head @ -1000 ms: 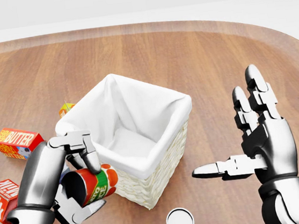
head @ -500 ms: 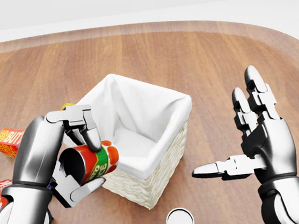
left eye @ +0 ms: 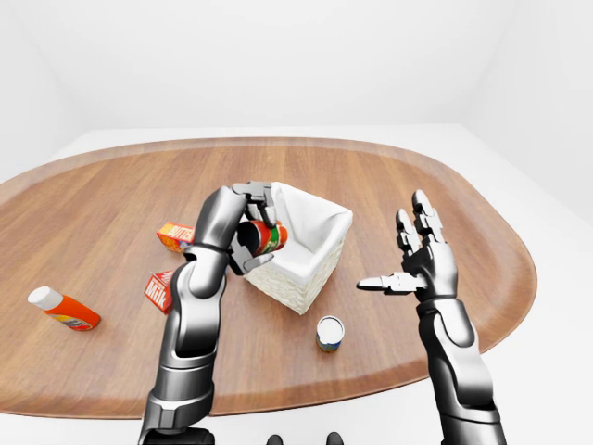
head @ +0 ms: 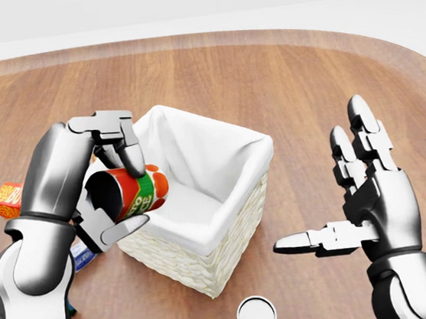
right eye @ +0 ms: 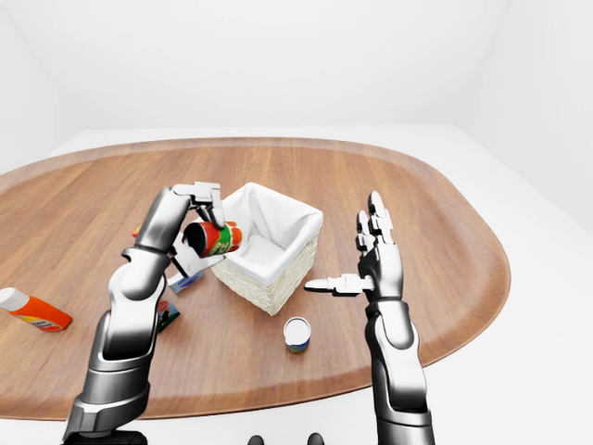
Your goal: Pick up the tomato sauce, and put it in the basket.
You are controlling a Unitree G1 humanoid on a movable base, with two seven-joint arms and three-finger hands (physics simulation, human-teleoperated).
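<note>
Left-eye view: the tomato sauce [left eye: 267,237] is gripped in the left hand [left eye: 248,222], whose fingers are closed round the can's body. The can is held in the air at the basket's [left eye: 298,243] left rim, partly over the white lining. The right hand [left eye: 422,264] is held empty to the right of the basket, fingers spread and thumb out. A second can [left eye: 329,333] stands on the table [left eye: 111,195] below the basket.

Head view: the can's long axis is seen lying nearly level, slightly tilted. The dark end faces the left hand's palm; the red-and-green labelled end [head: 146,192] points right, toward the basket's interior. Which end is the lid cannot be told.

Right-eye view: the can is shown above the basket's left wall, not yet inside.

Handling, as a judgement: a rigid, moderately heavy metal cylinder is to be expected, with a smooth wall likely to slip or roll. It is best held round the mid-body, across the axis, as at present. Dropped from height, denting or tipping of the light basket is possible.
</note>
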